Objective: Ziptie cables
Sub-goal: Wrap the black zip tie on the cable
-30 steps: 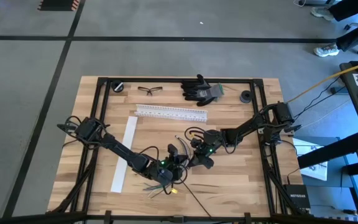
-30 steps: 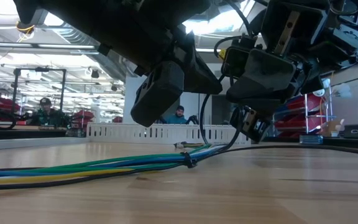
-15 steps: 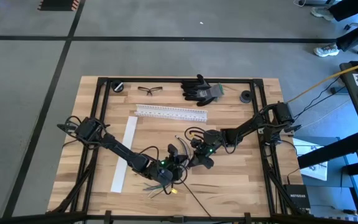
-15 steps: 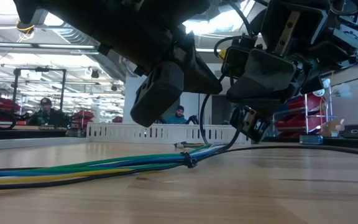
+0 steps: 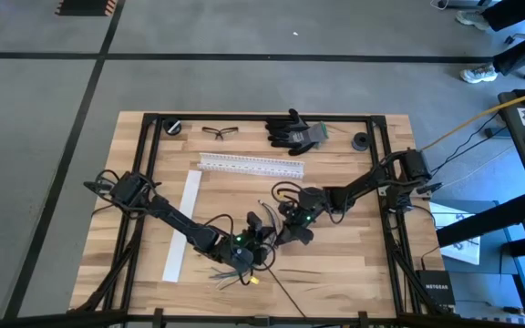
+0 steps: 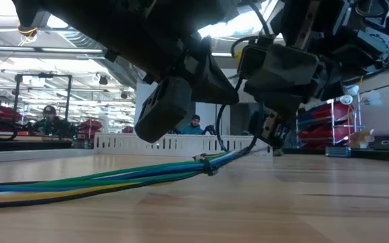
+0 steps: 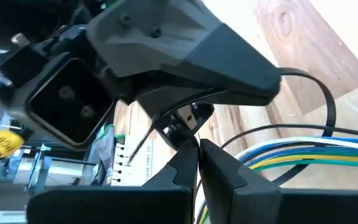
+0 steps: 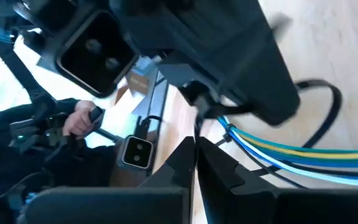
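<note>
The cables (image 6: 113,179), a bundle of green, blue, yellow and black wires, lie on the table near its front edge (image 5: 240,271). A black zip tie (image 6: 210,169) girds them, and its wide loop (image 7: 331,112) curves beside the bundle. From there the bundle rises off the wood toward the grippers. My left gripper (image 5: 264,230) and my right gripper (image 5: 285,233) meet tip to tip just above the tie. Both are shut in their wrist views (image 7: 197,149) (image 8: 195,144). My left gripper is shut at the zip tie's head end, beside the cables (image 7: 185,132). It comes in from the table's left, slanting a little down. Its own fingers and the other gripper hide which part it has. My right gripper pinches a thin black strap of the zip tie (image 8: 196,121) at its fingertips, coming from the table's right and slanting a little down. The strap runs on up toward the left gripper. The loop (image 8: 335,99) hangs slack around the cables.
A white slotted rail (image 5: 252,166) lies across the far middle, a flat white strip (image 5: 182,223) at the left. Black gloves (image 5: 292,132) and safety glasses (image 5: 219,132) sit at the far edge. People (image 6: 49,118) sit in the room beyond.
Both wrists have rolled a little in place. The tied part of the bundle has come up slightly off the table toward the grippers, while its long left part stays lying on the wood.
</note>
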